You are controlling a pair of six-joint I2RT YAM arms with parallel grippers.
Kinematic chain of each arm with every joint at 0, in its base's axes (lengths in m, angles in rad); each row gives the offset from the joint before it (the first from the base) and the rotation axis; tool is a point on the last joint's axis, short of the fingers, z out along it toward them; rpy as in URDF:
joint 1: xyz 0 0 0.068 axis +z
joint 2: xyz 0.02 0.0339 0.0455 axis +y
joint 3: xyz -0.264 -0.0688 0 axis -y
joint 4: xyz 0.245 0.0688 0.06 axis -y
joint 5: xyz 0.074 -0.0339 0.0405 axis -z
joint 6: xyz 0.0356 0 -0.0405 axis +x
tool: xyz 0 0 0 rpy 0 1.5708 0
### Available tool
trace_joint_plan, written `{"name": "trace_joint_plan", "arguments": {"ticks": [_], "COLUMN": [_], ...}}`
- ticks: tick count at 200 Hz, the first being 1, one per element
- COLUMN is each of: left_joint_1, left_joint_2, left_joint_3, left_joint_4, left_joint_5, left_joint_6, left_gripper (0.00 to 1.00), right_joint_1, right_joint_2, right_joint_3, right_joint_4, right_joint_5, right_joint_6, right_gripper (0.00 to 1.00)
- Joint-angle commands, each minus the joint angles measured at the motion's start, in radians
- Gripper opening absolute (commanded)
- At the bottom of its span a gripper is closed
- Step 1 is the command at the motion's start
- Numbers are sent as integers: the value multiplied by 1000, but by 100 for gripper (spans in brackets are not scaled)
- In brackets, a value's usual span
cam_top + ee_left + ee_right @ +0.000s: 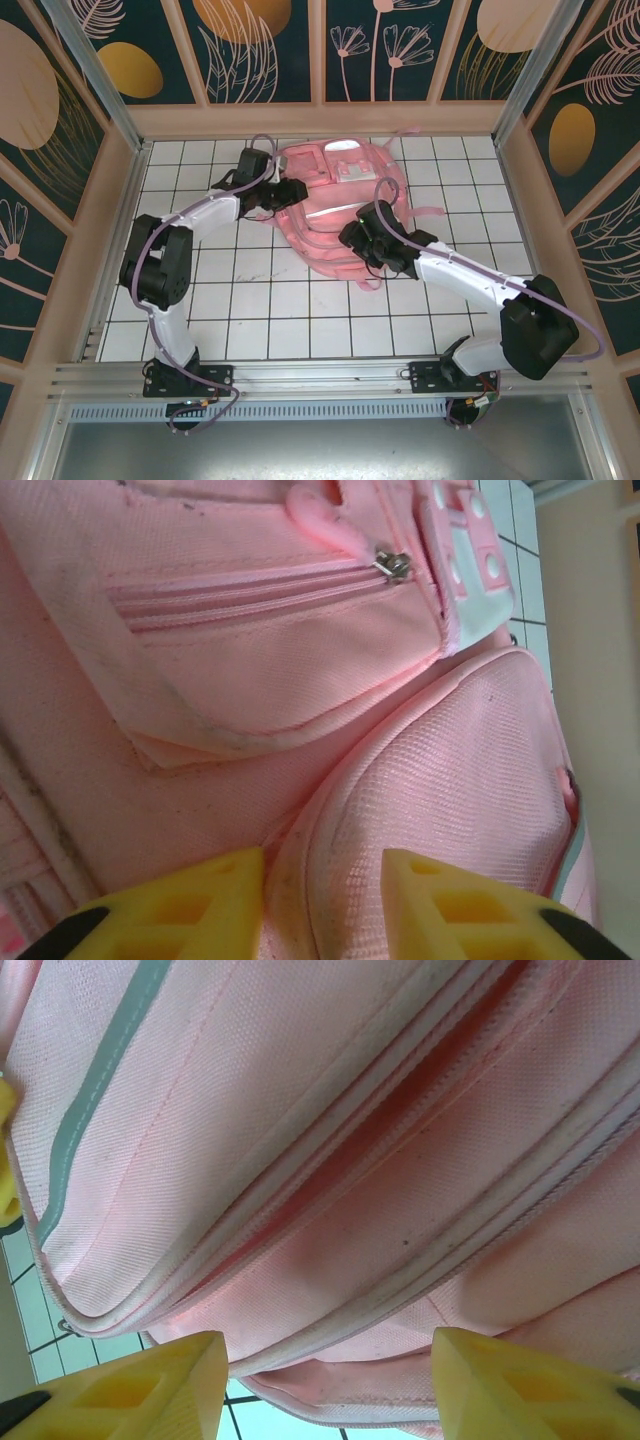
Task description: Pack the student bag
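At the far middle of the tiled worktop (250,320) the pink student bag (335,205) lies flat. The right jaws stand open against its zipped edge. The left jaws straddle a fabric fold, and I cannot tell whether they pinch it.

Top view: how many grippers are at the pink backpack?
2. The left gripper is at the left edge of the backpack; the right gripper is at its near right part. None seems hidden.
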Motion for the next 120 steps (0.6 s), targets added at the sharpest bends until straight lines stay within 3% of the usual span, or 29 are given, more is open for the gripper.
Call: {"name": "trace_joint_plan", "arguments": {"ticks": [1,41,120], "left_joint_1": [-3,-1,-1], "left_joint_2": [23,-47,-330], "left_joint_3": [-6,-61,-385], "left_joint_4": [71,115,226], "left_joint_5": [147,109,40], "left_joint_6": [4,-8,-108], "left_gripper": [28,0,0], "right_joint_1": [-1,-40,-99], "right_joint_2": [21,65,192], "right_joint_3": [-19,-22,127], "right_joint_4": [-4,37,65], "right_joint_5": [38,47,-3], "right_joint_6": [-2,-99,-383], "right_gripper": [56,55,54]}}
